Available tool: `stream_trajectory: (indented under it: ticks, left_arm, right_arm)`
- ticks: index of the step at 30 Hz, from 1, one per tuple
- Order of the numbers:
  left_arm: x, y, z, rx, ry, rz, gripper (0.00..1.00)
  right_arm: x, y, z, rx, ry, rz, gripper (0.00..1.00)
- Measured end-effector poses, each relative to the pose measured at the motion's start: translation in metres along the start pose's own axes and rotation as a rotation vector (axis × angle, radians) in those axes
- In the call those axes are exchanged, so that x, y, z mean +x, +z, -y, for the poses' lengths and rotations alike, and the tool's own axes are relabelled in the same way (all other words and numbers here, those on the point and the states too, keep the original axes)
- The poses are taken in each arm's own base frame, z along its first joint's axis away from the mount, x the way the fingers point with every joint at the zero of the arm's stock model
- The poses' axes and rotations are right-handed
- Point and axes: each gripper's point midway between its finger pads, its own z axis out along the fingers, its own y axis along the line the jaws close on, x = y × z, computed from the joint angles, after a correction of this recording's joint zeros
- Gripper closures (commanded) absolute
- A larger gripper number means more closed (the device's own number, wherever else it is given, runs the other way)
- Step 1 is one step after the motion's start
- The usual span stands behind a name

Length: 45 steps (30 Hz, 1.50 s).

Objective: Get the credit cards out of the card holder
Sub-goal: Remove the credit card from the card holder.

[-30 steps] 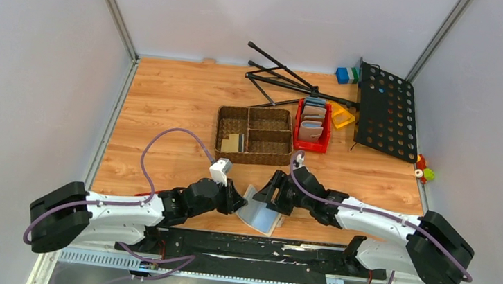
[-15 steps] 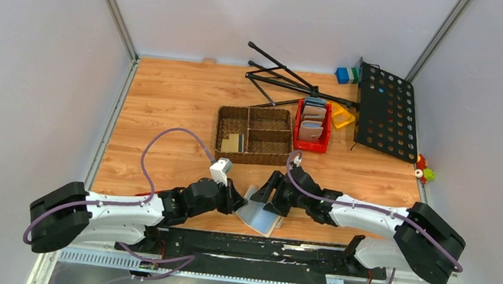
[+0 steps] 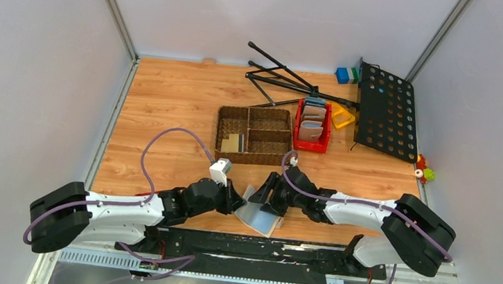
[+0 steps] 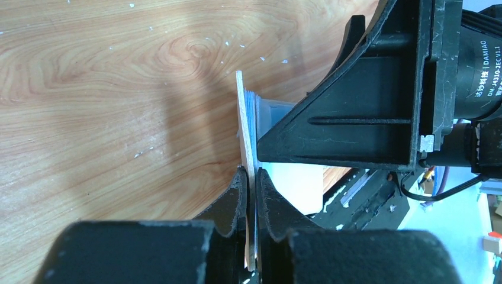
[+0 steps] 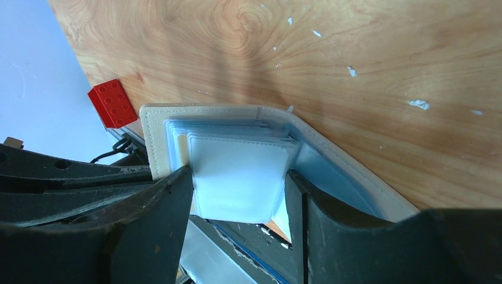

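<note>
The card holder point(image 3: 259, 216) lies spread open on the wooden surface point(image 3: 168, 106), on the near side of the woven basket point(image 3: 253, 158) and well apart from it, between the two arms. Its pale blue-grey inside faces up. The left claw point(image 3: 241, 201) comes at it from the side left of the basket. In the left wrist view this claw point(image 4: 250, 177) is clamped tight on the thin beige edge of the holder's cover point(image 4: 241, 112), which stands on edge between the fingers. The right claw point(image 3: 266, 196) reaches in from the side right of the basket. Its jaws stand apart at a middling width, and its fingers point(image 5: 160, 225) sit one on each side of the stack of clear pockets point(image 5: 237, 177), right at the stack's side edges (a pale tan edge shows among the pockets, too little to name). Beyond the holder in that view lies a red toy brick point(image 5: 112, 103). Tan cards point(image 3: 232, 143), one with a dark stripe along its side, lie in the near-left compartment of the basket. Just right of the basket stands a red bin point(image 3: 318, 146) with more wallets upright in it.
</note>
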Motion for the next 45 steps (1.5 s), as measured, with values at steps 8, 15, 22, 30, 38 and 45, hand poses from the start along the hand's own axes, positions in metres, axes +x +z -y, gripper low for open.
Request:
stream_trajectory:
  ticks: [8, 15, 22, 30, 38, 45]
  left_arm:
    - [0.001, 0.000, -0.003, -0.010, 0.016, -0.002, 1.00]
    - [0.002, 0.000, -0.006, -0.022, 0.030, -0.006, 1.00]
    - [0.004, -0.001, -0.005, -0.016, 0.034, -0.018, 1.00]
    - [-0.001, -0.006, 0.006, 0.024, 0.034, -0.014, 1.00]
    - [-0.004, -0.011, 0.010, 0.039, 0.041, -0.005, 1.00]
    - [-0.011, -0.011, 0.015, 0.049, 0.038, 0.014, 1.00]
  right_arm:
    - [0.000, 0.003, -0.001, 0.022, -0.025, -0.013, 0.44]
    - [-0.003, 0.004, -0.002, 0.131, -0.091, -0.041, 0.54]
    - [-0.003, 0.001, -0.001, 0.162, -0.135, -0.061, 0.63]
    - [-0.002, -0.013, 0.000, 0.157, -0.218, -0.066, 0.56]
    - [0.005, -0.031, 0.015, 0.177, -0.275, -0.093, 0.56]
    - [0.017, -0.053, 0.056, 0.260, -0.277, -0.126, 0.54]
